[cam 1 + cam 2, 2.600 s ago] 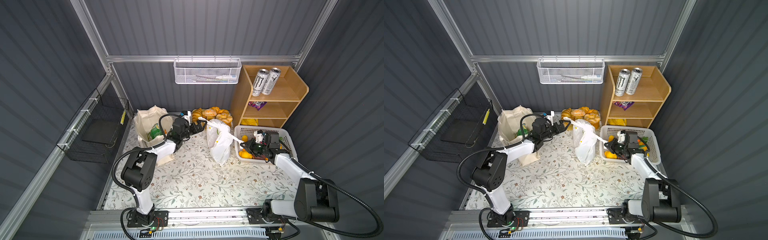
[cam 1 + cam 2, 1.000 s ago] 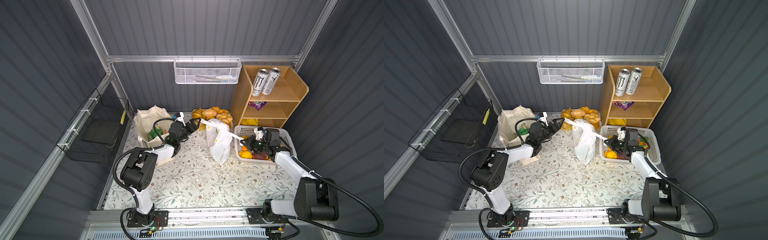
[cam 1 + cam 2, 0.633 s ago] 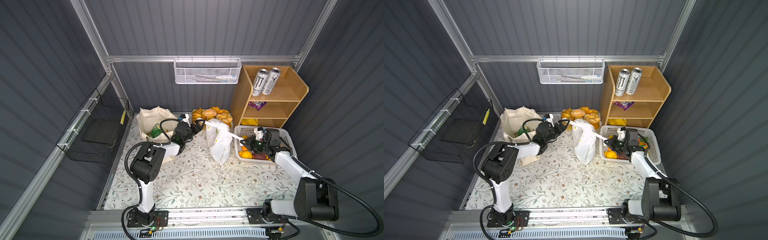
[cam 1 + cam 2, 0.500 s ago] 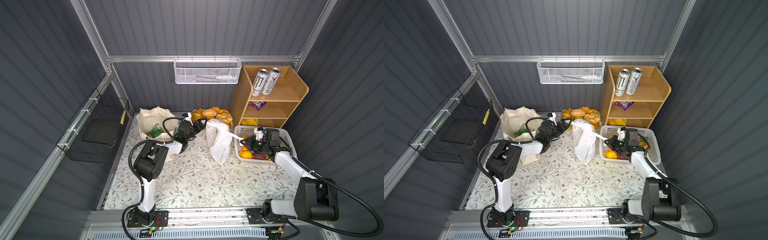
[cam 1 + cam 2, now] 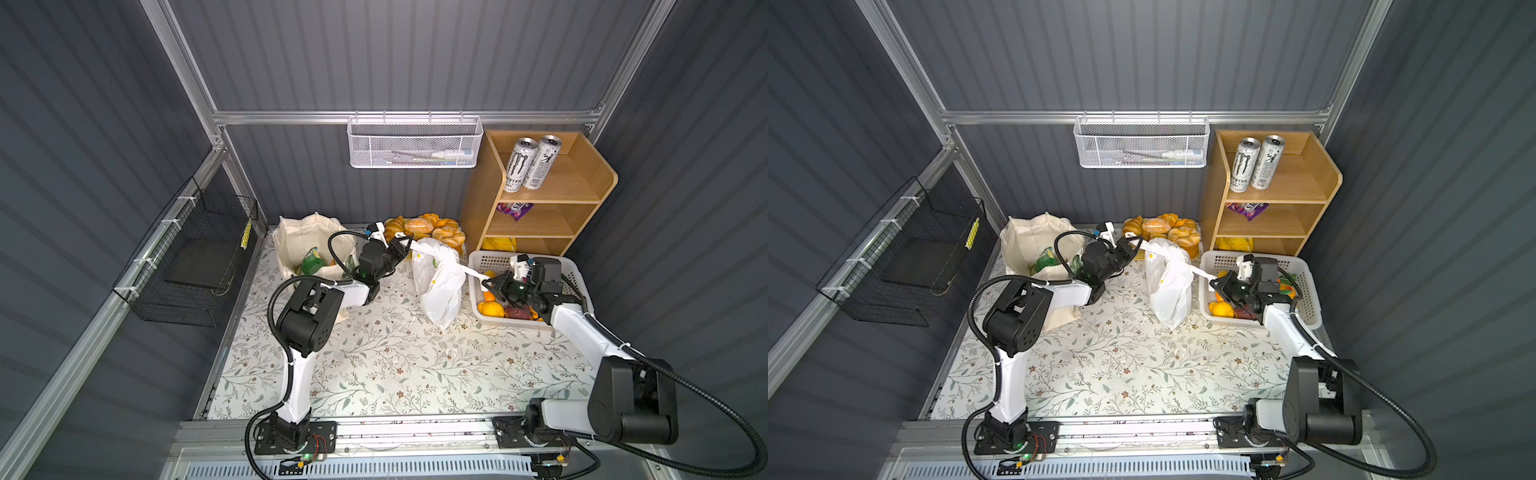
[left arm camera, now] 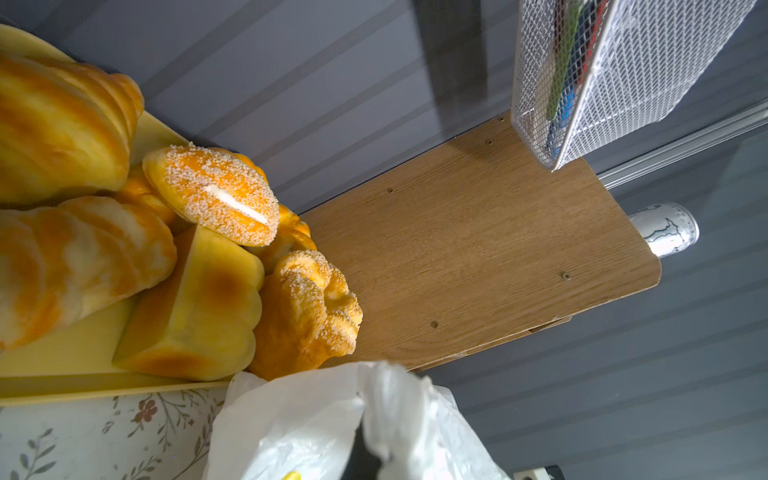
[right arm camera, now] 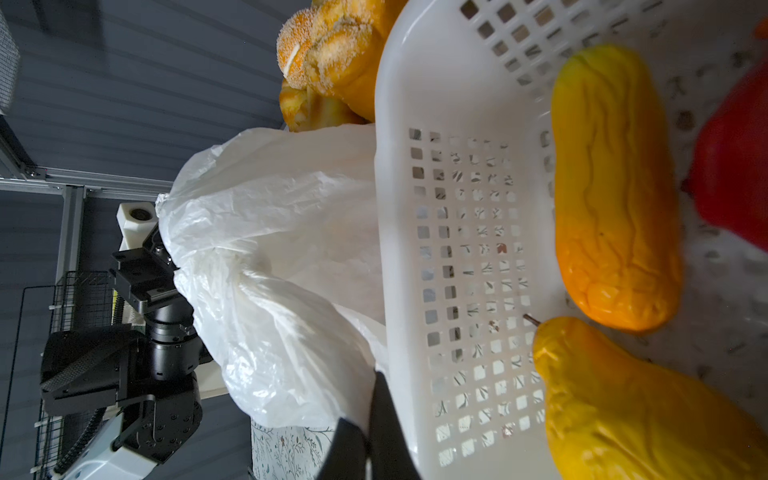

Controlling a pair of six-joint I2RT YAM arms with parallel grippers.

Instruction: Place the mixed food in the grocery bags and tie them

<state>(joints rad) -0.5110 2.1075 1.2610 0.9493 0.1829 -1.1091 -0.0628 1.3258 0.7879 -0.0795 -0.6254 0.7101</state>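
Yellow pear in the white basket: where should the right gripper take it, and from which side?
Pinch the yellow pear across its narrow neck, just behind the stem, coming down from above. It lies on its side with the stem nearly against the white basket's perforated wall, so a sideways approach looks blocked, and the neck is slimmer than the bulging body.

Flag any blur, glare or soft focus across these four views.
Left wrist: white plastic bag soft near the lens. Right wrist: basket wall crisp, red piece blurred. Both top views: sharp, with a bright patch on the tablecloth.
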